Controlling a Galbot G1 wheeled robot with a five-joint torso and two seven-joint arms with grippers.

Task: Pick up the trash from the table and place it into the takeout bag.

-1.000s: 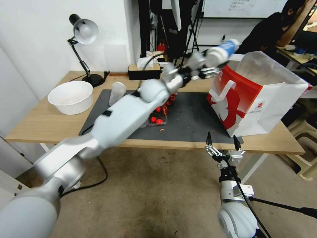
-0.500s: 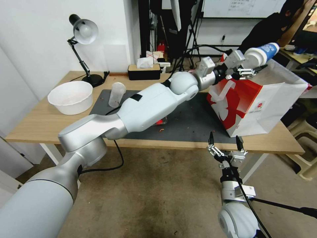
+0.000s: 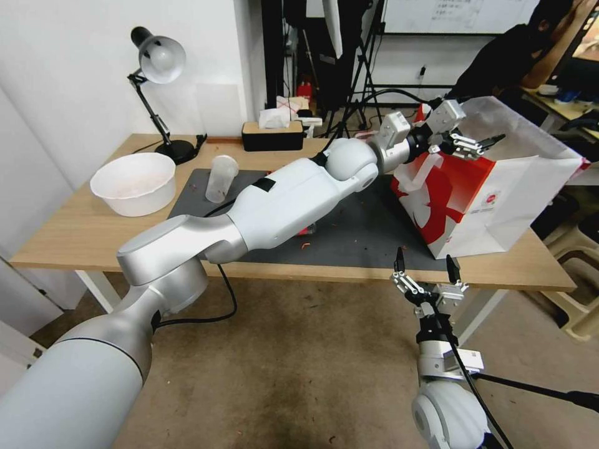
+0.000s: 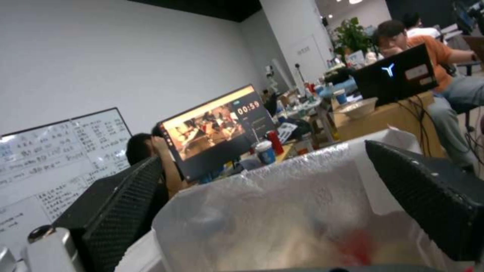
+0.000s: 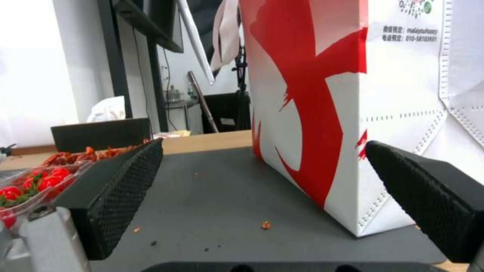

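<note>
Left hand (image 3: 477,142) open and empty over the mouth of the takeout bag (image 3: 499,206).
Bag stood upright at the right end of the bench (image 3: 75,240), partly on the dark mat (image 3: 362,231). Right hand (image 3: 423,271) hung open, empty, just above the bench edge in front of the bag. White bowl (image 3: 133,183) and clear plastic cup (image 3: 220,178) sat well left of the bag.

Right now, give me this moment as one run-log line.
left hand: open, empty, over takeout bag mouth | right hand: open, idle at table front edge | bowl, clear cup: on table
</note>
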